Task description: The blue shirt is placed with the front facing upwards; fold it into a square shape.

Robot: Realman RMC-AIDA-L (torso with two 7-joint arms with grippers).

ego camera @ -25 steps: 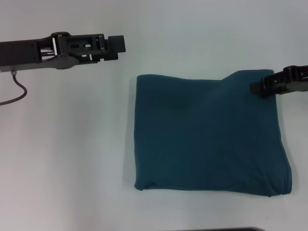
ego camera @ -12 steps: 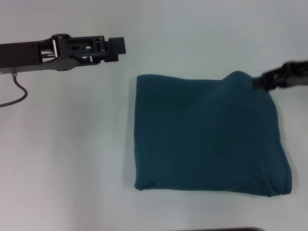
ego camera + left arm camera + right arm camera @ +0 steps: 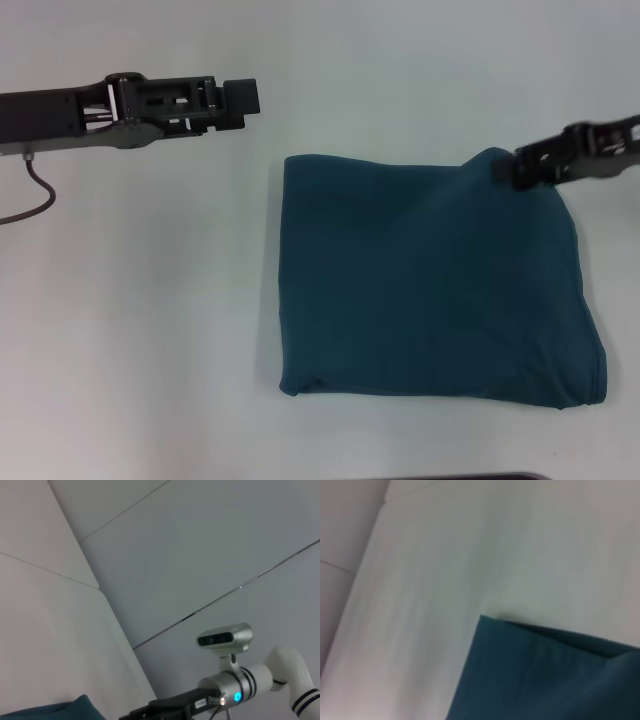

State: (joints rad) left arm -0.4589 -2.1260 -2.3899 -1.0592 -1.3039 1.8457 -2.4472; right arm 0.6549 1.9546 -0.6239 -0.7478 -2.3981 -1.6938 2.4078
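The blue shirt lies folded into a rough square on the white table, right of centre in the head view, with no print showing. Its far right corner bulges up a little. My right gripper sits right at that corner, reaching in from the right edge. The right wrist view shows a folded edge of the shirt close below the camera. My left gripper hangs over bare table beyond the shirt's far left corner, apart from the cloth. A tip of the shirt shows in the left wrist view.
The white table surrounds the shirt on all sides. A dark cable hangs under the left arm at the left edge. A dark strip lies along the near edge.
My right gripper rose a little and shifted leftward at the shirt's far right corner. That corner has shifted inward; the rest of the shirt and the left arm have stayed put.
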